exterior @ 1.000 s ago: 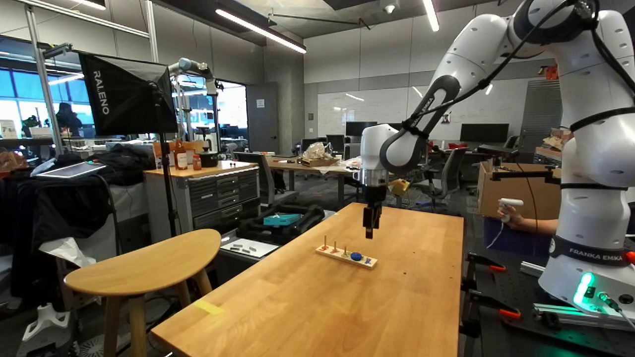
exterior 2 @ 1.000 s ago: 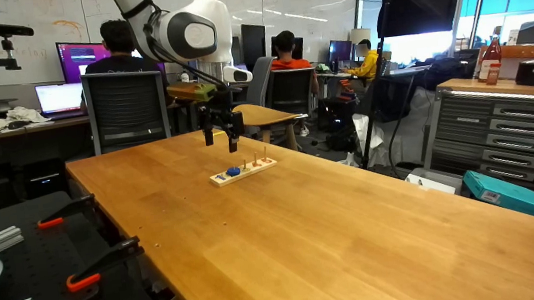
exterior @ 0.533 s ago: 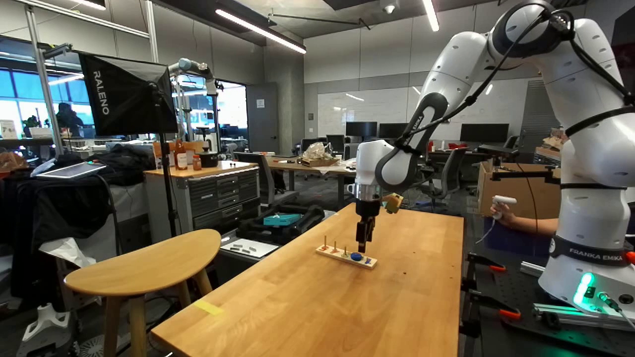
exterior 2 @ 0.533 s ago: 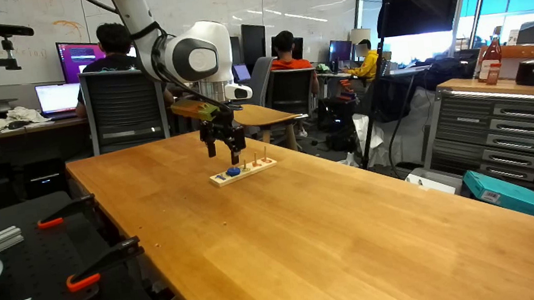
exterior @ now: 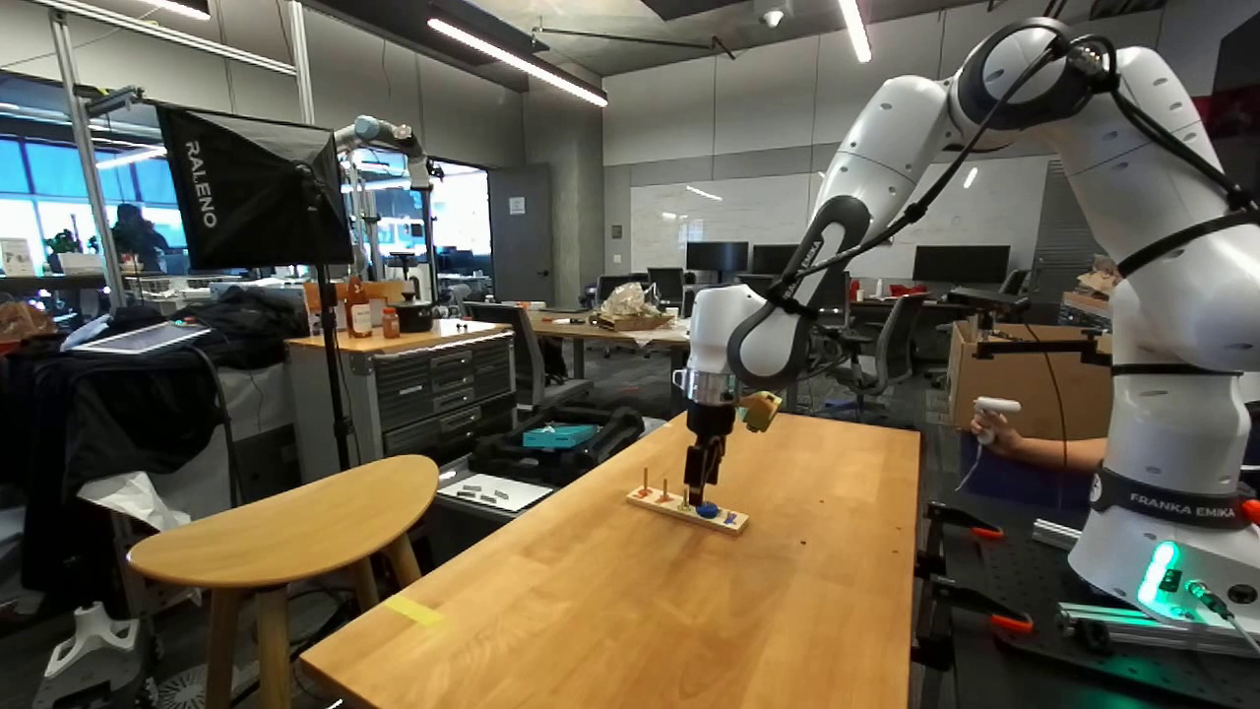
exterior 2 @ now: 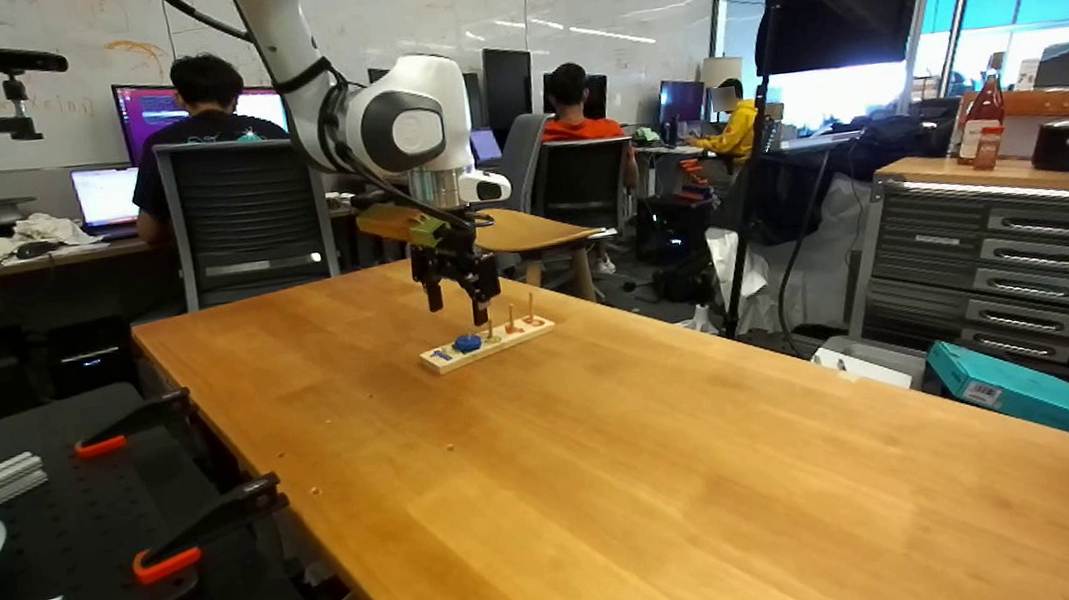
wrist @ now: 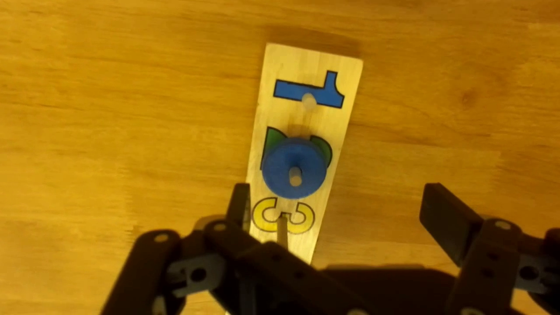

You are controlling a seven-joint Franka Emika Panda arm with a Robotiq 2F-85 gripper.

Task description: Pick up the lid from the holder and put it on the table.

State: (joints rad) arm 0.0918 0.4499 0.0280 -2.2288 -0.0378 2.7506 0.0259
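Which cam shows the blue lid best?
Wrist view: it looks down on the lid, showing its round outline whole and the peg through its centre. Both exterior views show it only small and at a slant, on the holder.

The pincer [exterior 2: 459,313] has come down (both exterior views agree) nearer the holder [wrist: 323,123].

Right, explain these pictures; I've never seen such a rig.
This is a jointed white robot arm ending in a black two-fingered gripper. Both exterior views come from cameras standing away from it; the wrist view looks down from the arm's end. On the long light-wood table lies a flat pale wooden holder with thin upright pegs and painted numbers. A round blue lid sits on one peg, which pokes up through its middle. The gripper hangs open over the holder, holding nothing.
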